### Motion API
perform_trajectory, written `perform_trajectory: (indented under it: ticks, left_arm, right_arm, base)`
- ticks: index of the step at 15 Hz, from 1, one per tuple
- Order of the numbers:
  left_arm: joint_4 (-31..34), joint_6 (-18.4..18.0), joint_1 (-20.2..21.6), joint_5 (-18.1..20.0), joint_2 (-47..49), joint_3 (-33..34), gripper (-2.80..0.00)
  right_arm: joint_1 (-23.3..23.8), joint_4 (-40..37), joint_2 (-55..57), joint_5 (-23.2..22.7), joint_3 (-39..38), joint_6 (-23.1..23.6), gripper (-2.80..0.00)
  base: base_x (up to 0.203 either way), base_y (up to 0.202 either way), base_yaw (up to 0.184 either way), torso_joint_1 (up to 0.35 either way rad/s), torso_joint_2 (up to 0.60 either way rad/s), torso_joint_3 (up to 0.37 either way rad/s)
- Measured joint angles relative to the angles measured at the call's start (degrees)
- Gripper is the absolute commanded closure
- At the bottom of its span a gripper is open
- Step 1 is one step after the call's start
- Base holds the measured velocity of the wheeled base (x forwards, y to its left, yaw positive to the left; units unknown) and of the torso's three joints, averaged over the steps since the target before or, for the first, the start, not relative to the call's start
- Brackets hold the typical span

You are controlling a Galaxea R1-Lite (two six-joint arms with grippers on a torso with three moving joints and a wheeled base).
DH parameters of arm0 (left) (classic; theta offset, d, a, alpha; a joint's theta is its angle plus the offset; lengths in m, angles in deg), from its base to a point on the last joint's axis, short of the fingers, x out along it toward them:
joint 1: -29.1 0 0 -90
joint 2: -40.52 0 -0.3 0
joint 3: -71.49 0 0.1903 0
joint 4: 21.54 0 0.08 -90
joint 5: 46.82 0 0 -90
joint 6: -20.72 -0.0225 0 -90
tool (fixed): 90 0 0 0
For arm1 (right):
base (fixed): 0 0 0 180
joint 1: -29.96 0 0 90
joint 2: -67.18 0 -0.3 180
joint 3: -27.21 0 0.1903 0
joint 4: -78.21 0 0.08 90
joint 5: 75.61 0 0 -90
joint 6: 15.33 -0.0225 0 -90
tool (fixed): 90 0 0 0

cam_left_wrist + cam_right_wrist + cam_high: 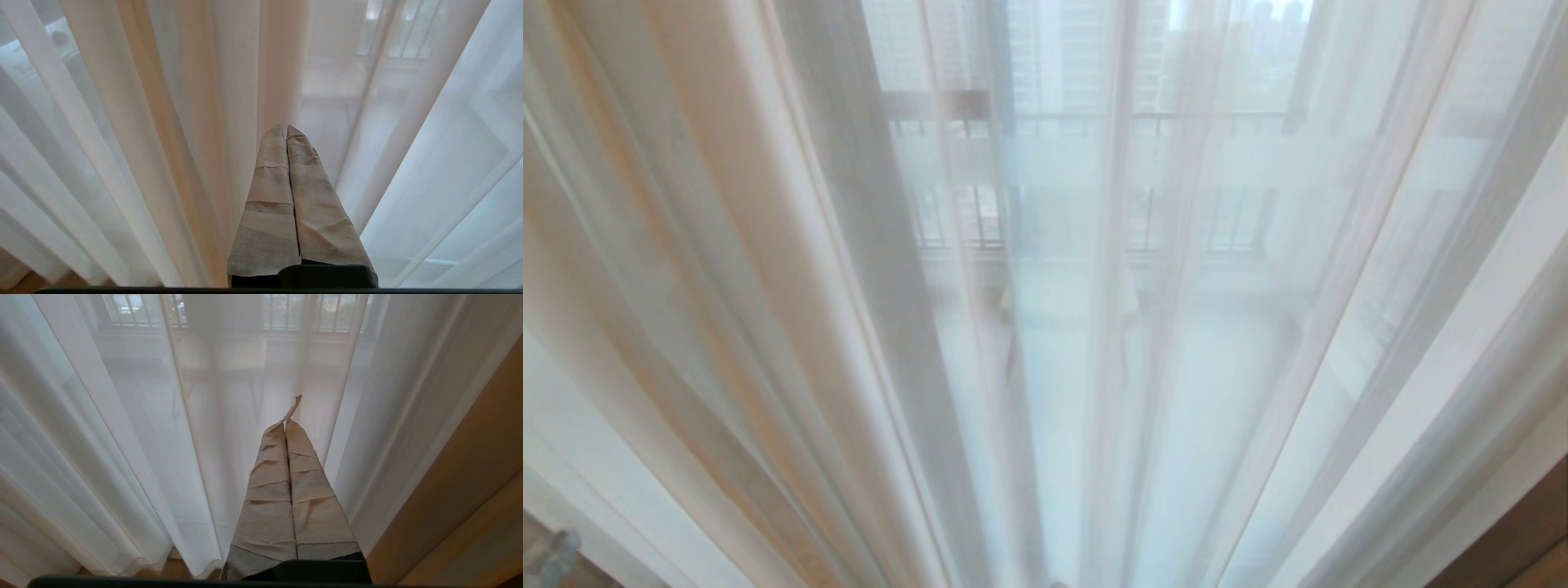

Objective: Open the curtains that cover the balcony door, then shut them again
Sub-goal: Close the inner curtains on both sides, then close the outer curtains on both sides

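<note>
Curtains [792, 327] hang drawn; 2 grippers, left gripper [285, 130] and right gripper [286, 425], closed.

Item count
We count two grippers [284, 127] [284, 422], four taped fingers [269, 196], and one sheer curtain layer [1094, 327].

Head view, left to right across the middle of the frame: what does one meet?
Beige-tinted pleated curtain folds → thin sheer white curtain with the balcony's dark railing bars showing through it → denser white sheer folds → brown wooden strip at the lower corner.
</note>
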Motion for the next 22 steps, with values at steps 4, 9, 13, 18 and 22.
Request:
perform_trajectory:
  ticks: [4, 9, 13, 18, 22]
  left_arm:
    - [7.78, -4.03, -2.18, 0.13, -4.16, 2.28, 0.00]
    - [15.88, -3.87, -4.86, -2.32, -11.69, 2.46, 0.00]
    - [16.12, -3.65, -4.49, -2.52, -18.15, 2.46, 0.00]
    - [16.17, -3.65, -4.45, -2.45, -19.69, 2.46, 0.00]
    - [16.15, -3.69, -4.45, -2.41, -19.72, 2.46, 0.00]
  right_arm:
    - [0.00, 0.00, 0.00, -0.01, 0.00, -0.01, 0.00]
    - [0.00, 0.02, 0.00, -0.01, 0.00, 0.00, 0.00]
    - [0.00, 0.00, 0.00, -0.01, 0.00, 0.00, 0.00]
    - [0.00, 0.00, 0.00, -0.01, 0.00, 0.01, 0.00]
    - [0.02, 0.00, 0.00, -0.01, 0.00, 0.00, 0.00]
  base:
    - [0.000, 0.000, 0.000, 0.000, 0.00, 0.000]
    - [0.000, 0.000, 0.000, 0.000, 0.00, 0.000]
    - [0.000, 0.000, 0.000, 0.000, 0.00, 0.000]
    - [0.000, 0.000, 0.000, 0.000, 0.00, 0.000]
    - [0.000, 0.000, 0.000, 0.000, 0.00, 0.000]
